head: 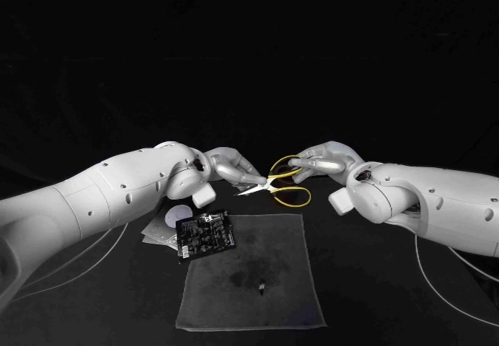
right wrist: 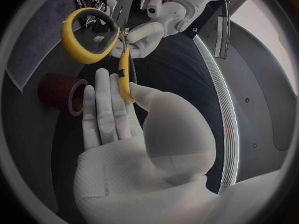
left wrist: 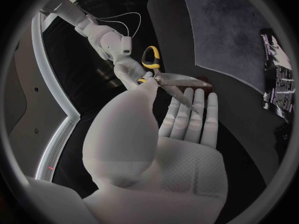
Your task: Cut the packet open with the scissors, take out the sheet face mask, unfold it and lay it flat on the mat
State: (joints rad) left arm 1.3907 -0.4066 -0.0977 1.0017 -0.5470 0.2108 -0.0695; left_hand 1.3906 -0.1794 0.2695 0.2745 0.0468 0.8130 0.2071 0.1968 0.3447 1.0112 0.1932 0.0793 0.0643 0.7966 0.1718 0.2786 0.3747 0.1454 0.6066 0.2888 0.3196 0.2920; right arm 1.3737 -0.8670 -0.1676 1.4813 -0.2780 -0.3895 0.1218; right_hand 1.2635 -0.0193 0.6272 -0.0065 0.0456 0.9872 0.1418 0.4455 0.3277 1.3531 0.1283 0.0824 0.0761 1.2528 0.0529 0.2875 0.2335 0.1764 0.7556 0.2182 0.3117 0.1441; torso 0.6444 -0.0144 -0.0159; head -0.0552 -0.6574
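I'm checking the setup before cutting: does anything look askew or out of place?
The packet lies tilted, overhanging the mat's far left corner, with silvery foil at its edge. A small speck sits mid-mat. The scissors are held handle in the right robot hand, blades in the left robot hand.

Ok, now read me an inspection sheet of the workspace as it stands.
Surface: black table with a grey mat in the middle, a small speck on it.
Job's things: black packet lies over the mat's far left corner; scissors with yellow handles are in the air between the hands.
Clutter: silvery sheets and a white disc beside the packet; dark brown hollow cylinder on the table.
Hands: right hand pinches a scissor handle in its fingers; left hand is at the blades, grip unclear.
Cables: thin pale cables run beside both arms.
Surroundings: a lit strip and grey panels beyond the table.
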